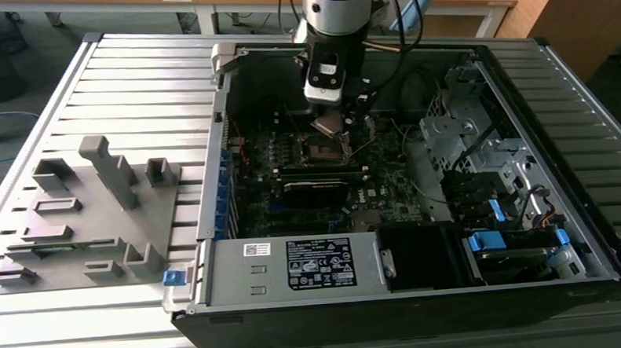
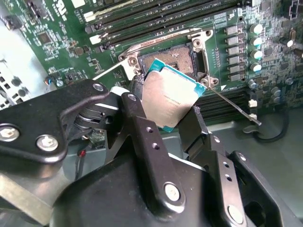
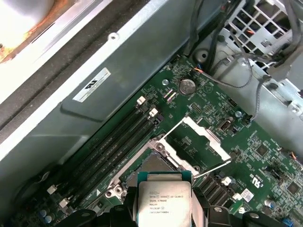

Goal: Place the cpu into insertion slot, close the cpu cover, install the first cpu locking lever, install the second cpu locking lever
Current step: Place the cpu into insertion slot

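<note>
One end effector (image 2: 165, 108) clamps the cpu (image 2: 171, 92) near the insertion slot (image 2: 176, 59); slatted table (image 1: 129, 95) beneath.

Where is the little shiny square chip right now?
In the second wrist view the cpu sits pinched in the gripper, tilted, just above the open insertion slot on the green board.

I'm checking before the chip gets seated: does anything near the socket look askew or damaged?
Nothing looks damaged. The cpu, held in the gripper, hangs tilted over the insertion slot; the cpu cover stands open.
</note>
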`<move>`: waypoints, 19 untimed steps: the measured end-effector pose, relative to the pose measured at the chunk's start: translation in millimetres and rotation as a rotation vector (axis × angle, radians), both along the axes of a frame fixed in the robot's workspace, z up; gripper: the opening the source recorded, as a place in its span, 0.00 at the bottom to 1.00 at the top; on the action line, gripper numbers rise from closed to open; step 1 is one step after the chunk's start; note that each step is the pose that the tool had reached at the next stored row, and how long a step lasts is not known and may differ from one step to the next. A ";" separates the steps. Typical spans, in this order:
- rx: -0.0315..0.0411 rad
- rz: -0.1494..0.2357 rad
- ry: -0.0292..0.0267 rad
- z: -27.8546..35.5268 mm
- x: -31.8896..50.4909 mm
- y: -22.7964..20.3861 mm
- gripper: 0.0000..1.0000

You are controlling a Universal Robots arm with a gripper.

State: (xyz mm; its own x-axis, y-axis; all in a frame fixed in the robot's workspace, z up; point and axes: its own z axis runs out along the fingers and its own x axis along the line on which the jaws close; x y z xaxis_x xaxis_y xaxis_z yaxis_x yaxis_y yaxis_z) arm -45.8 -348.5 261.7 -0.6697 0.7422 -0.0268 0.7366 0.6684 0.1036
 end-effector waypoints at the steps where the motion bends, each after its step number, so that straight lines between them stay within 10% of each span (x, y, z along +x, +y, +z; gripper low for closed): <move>1: -0.0002 -0.017 0.0000 0.0 0.0 0.0 0.54; 5: -0.0002 -0.077 0.0002 -0.1 0.0 -0.1 0.54; 19: -0.0002 -0.083 0.0001 -0.2 0.0 -0.1 0.54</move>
